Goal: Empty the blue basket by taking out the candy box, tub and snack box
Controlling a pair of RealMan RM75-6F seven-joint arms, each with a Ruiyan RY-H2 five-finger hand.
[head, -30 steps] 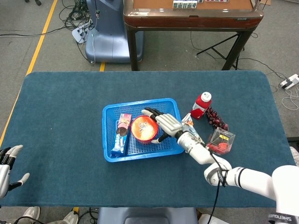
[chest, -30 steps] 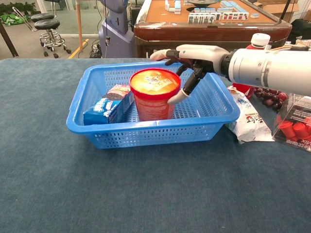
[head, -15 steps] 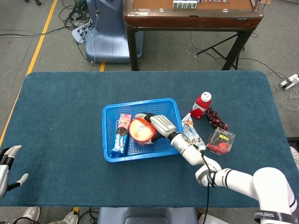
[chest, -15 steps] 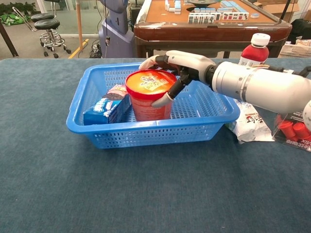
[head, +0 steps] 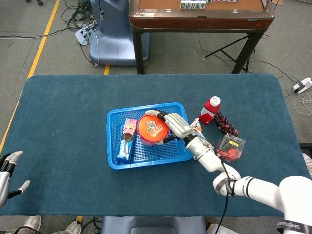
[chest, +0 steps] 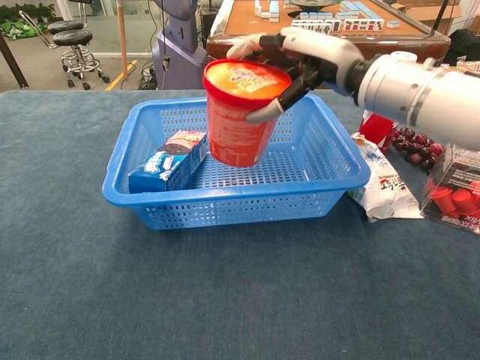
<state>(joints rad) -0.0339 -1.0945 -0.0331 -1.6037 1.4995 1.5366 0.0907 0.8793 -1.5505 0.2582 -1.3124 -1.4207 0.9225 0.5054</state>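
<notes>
The robot's right hand grips the red tub by its rim, fingers curled round the far side and the thumb hooked over the near edge. The tub hangs tilted in the air above the blue basket, its base lifted off the basket floor. A second ago the same tub stood upright on that floor with the hand only reaching round it; half a second ago the fingers had closed on it. So the lift has just happened, and the tub is on its way out, though it is still above the basket.

Inside the basket, along its left side, lies a long blue snack box on its side, with a pink and brown end showing. In the head view it reads as one or perhaps two slim boxes lying together; I cannot tell which.

On the table to the right of the basket lie a white snack packet, a red bottle with a white cap, a bunch of dark grapes and a clear box of red pieces.

The left hand hovers above the table's near left edge, fingers spread, holding nothing.

Judging by this, at least one box still needs removing.
</notes>
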